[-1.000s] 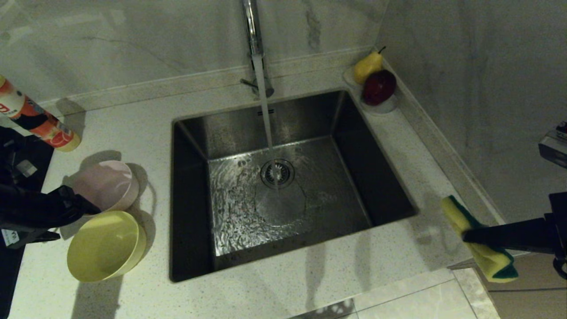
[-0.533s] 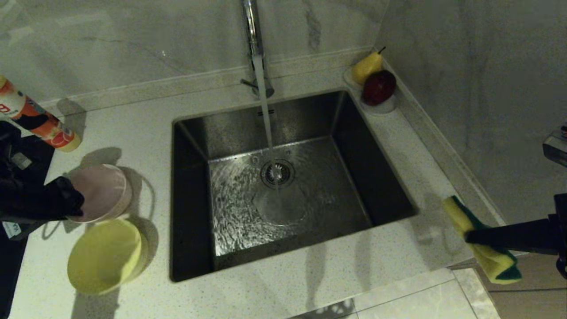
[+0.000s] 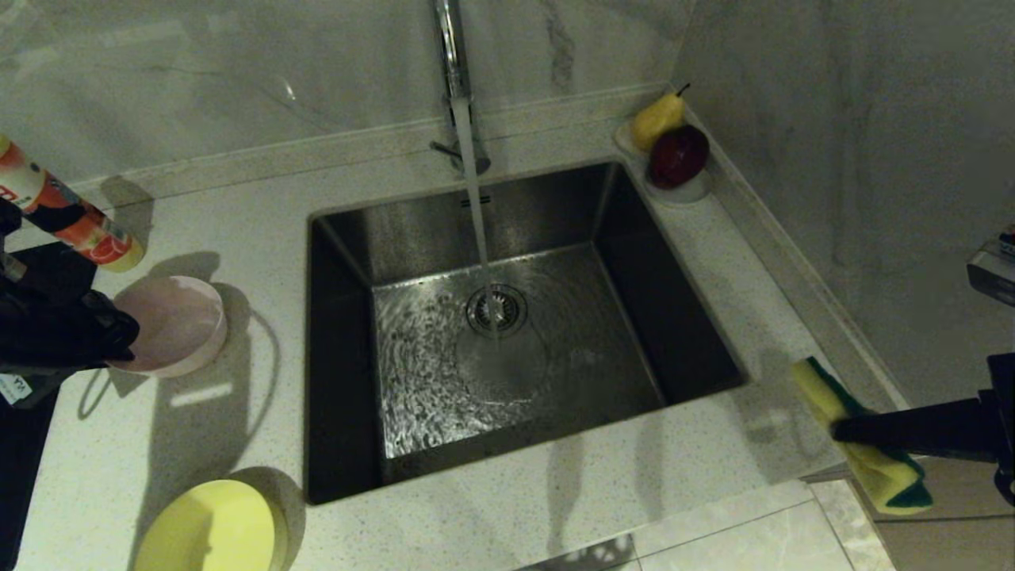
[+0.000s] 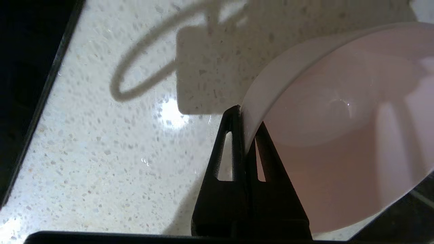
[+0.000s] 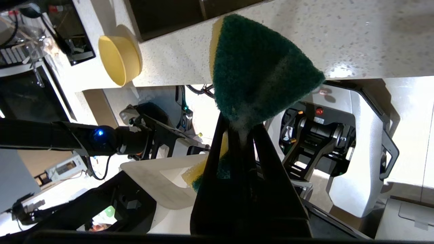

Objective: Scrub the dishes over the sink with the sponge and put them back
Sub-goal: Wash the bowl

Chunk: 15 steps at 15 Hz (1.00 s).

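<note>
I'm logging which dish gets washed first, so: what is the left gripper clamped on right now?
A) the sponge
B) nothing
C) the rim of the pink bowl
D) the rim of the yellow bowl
C: the left gripper is shut on the rim of the pink bowl, one finger inside and one outside; the sponge is in the right gripper, and the yellow bowl sits alone on the counter.
</note>
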{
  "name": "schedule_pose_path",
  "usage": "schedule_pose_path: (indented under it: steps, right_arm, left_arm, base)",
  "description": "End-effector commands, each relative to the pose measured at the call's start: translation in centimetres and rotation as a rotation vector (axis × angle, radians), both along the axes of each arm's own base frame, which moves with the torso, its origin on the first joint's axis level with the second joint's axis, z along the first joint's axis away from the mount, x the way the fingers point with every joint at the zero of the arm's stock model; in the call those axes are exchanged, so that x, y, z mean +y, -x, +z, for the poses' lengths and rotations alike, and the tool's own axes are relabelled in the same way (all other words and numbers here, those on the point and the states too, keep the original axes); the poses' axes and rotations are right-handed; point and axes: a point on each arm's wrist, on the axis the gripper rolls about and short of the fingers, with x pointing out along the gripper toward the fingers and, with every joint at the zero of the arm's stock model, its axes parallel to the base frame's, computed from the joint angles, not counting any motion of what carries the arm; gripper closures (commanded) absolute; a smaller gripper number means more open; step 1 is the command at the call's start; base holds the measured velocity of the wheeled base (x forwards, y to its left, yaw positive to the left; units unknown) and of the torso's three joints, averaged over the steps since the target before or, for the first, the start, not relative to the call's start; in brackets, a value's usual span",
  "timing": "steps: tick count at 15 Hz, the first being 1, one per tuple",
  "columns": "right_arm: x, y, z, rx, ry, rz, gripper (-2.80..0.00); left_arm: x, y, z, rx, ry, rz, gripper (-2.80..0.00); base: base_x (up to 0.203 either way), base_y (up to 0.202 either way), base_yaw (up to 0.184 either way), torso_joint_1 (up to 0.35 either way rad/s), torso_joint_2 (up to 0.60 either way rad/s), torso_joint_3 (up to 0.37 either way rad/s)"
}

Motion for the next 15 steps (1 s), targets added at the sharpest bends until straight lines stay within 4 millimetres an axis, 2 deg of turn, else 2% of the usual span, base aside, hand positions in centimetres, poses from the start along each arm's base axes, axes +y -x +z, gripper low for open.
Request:
schedule_pose_path:
  steps: [1,3,5,7,9,12,15]
  right_arm:
    - [0.0,-0.1,-0.1,0.010,0.000,0.001,0.00]
    - [0.1,-0.1,-0.3,0.014,0.002,0.002,0.00]
    - [0.1,0.0,-0.5,0.019,0.003,0.003,0.00]
    - [0.0,0.0,-0.5,0.017,0.003,0.003,0.00]
    - [0.1,-0.1,-0.5,0.019,0.003,0.004,0.00]
    - [0.1,-0.1,-0.3,0.011,0.000,0.005,0.00]
    - [0.1,-0.1,-0.2,0.008,-0.001,0.009,0.00]
  left_arm:
    - [0.6,0.1,0.0,-0.004,0.003,0.022,0.00]
    - [1.6,0.1,0.4,-0.033,-0.005,0.056,0.00]
    - [2.1,0.4,1.7,-0.090,0.009,0.090,0.00]
    - [1.8,0.9,3.2,-0.162,0.068,0.097,0.00]
    - [1.0,1.3,4.1,-0.206,0.113,0.030,0.00]
    - [-1.6,0.1,4.9,-0.229,0.129,-0.061,0.00]
    - [-5.9,-2.4,5.1,-0.222,0.115,-0.145,0.00]
  base:
    - [0.000,0.000,0.000,0.000,0.00,0.000]
    - [0.000,0.000,0.000,0.000,0.00,0.000]
    - [0.000,0.000,0.000,0.000,0.00,0.000]
    - [0.000,0.000,0.000,0.000,0.00,0.000]
    - [0.000,0.000,0.000,0.000,0.00,0.000]
    - [0.000,0.000,0.000,0.000,0.00,0.000]
    - [0.000,0.000,0.000,0.000,0.00,0.000]
